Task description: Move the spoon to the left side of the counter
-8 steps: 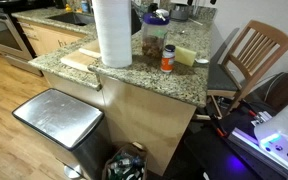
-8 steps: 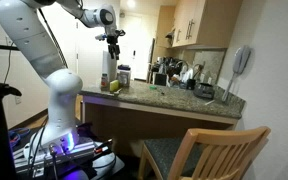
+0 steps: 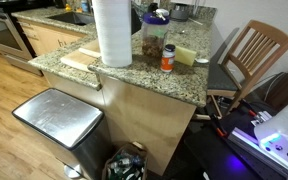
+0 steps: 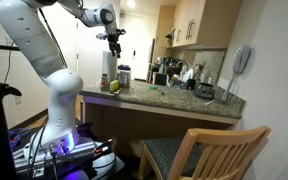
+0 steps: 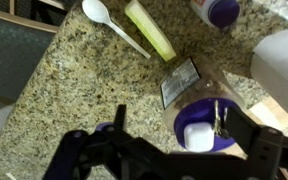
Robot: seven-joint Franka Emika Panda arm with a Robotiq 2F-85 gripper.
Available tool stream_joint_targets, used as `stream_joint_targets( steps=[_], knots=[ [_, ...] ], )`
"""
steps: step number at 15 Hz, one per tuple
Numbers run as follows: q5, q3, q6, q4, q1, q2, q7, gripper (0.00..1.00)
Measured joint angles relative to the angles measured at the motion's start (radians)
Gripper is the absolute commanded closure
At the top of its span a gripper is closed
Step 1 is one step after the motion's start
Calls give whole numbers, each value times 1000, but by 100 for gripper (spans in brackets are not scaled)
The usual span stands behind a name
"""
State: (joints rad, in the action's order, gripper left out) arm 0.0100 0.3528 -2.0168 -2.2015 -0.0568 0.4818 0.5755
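Observation:
A white plastic spoon [image 5: 112, 24] lies on the speckled granite counter [image 5: 74, 90] beside a yellow-green sponge [image 5: 150, 30], at the top of the wrist view. My gripper [image 5: 184, 140] is open and empty. It hangs high above the counter [image 3: 134, 78], over a clear jar with a purple lid [image 5: 199, 130], well apart from the spoon. In an exterior view the gripper [image 4: 114, 40] hangs above the counter's end [image 4: 154, 100]. The sponge [image 3: 187, 54] and jar [image 3: 155, 38] also show in an exterior view.
A tall paper towel roll [image 3: 112, 30] and a cutting board [image 3: 79, 58] stand near the jar. A small orange-labelled bottle [image 3: 168, 58] stands by the sponge. A steel-lidded trash bin [image 3: 59, 115] stands below the counter, and a wooden chair [image 3: 252, 55] beside it.

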Motion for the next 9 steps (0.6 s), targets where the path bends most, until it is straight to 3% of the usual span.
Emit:
stream_joint_targets(
  steps=[5, 9],
  knots=[
    [-86, -81, -63, 202, 99, -165, 115, 0],
    [-161, -111, -19, 389, 126, -369, 295, 0]
  ],
)
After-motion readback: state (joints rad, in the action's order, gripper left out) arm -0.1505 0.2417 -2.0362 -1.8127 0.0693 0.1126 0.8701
